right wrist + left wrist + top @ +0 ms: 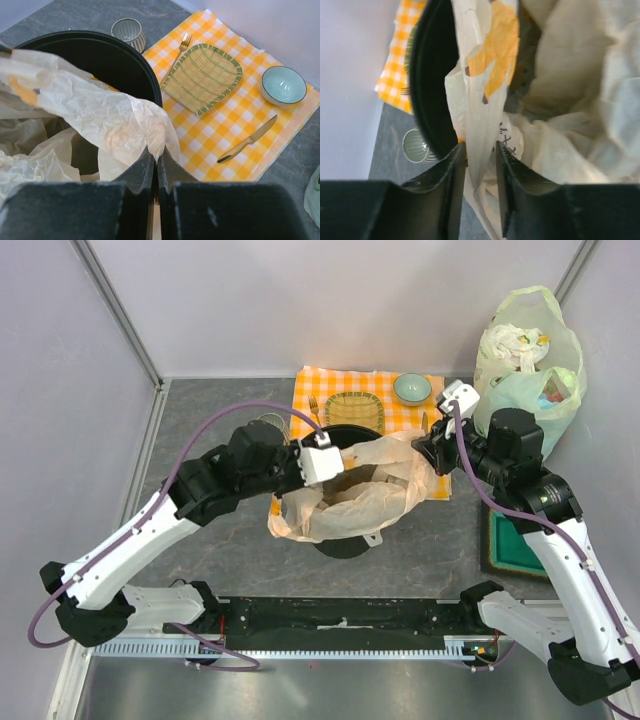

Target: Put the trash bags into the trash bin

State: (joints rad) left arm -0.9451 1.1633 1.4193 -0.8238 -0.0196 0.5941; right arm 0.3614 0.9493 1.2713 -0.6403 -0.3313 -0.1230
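Table [190, 410] is showing bare room left of black trash bin [352, 429]. Peach trash bag [350, 495] is draping across it, spilling past the near rim. My left end effector [480, 150] is partly open around one bag edge and my right end effector [155, 156] is pinching the opposite one.

An orange-and-white checked cloth [215, 131] lies on the dark grey table [200, 415]. On it rest a woven, green-rimmed tray [202, 75], a gold fork [183, 42] at the tray's left edge, a gold knife [247, 140] to its right and a pale blue bowl [283, 85]. A ribbed grey mug [127, 31] stands off the cloth, left of the fork. A stuffed pale green bag [530, 360] sits in the far right corner, with a green tray [515, 545] nearer.
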